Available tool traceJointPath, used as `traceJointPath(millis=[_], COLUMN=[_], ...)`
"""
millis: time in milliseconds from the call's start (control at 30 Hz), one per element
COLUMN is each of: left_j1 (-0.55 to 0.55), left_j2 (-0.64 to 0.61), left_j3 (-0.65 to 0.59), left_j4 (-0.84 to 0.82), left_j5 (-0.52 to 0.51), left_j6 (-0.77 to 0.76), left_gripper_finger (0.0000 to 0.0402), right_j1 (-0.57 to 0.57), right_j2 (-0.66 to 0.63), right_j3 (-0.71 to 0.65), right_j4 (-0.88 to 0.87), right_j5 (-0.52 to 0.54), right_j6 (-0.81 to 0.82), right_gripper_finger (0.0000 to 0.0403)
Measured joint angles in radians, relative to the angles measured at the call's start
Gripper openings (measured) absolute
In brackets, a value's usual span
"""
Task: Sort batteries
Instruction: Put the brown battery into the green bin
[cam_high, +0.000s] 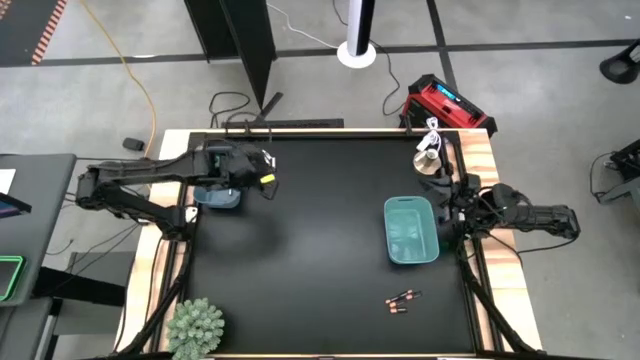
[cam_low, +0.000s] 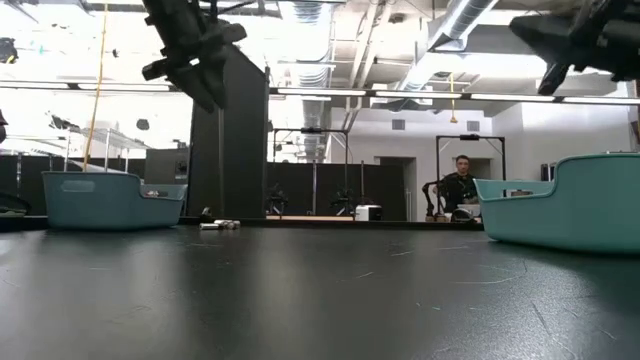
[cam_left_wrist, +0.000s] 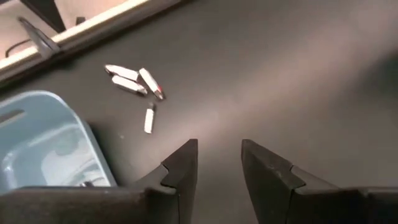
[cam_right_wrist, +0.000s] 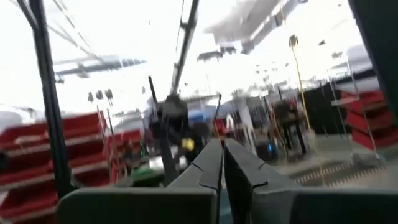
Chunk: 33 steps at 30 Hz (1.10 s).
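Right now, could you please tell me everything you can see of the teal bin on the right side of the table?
The teal bin is an open-topped rectangular tub, plastic by its look, with rounded corners and a flared rim. It stands upright on the black table, just inboard of the right gripper, which hangs above its edge without touching it. It looks empty.

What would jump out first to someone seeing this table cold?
Two teal bins on the black table: the right bin sits near the right gripper, the left bin lies partly under the left gripper. A few batteries lie loose near the front edge. In the left wrist view that gripper hangs open above the bare tabletop.
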Motion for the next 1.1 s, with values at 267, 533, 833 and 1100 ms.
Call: traceJointPath(millis=[267, 533, 833, 1100], left_j1=[-0.071, -0.090, -0.099, -0.099], left_j2=[0.166, 0.234, 0.234, 0.234], left_j3=[0.000, 0.000, 0.000, 0.000], left_j4=[0.017, 0.135, 0.218, 0.219], left_j5=[-0.001, -0.001, -0.009, -0.020], left_j6=[-0.019, 0.018, 0.054, 0.061], left_gripper_finger=[0.0117, 0.0116, 0.0116, 0.0116], right_j1=[0.000, 0.060, 0.306, 0.513], right_j2=[0.014, 0.095, 0.348, 0.691], right_j3=[-0.001, 0.085, 0.279, 0.511], right_j4=[-0.154, -0.226, -0.441, -0.690], right_j5=[-0.072, -0.239, -0.241, -0.197], right_j6=[0.084, 0.110, 0.008, 0.040], right_gripper_finger=[0.0062, 0.0177, 0.0259, 0.0244])
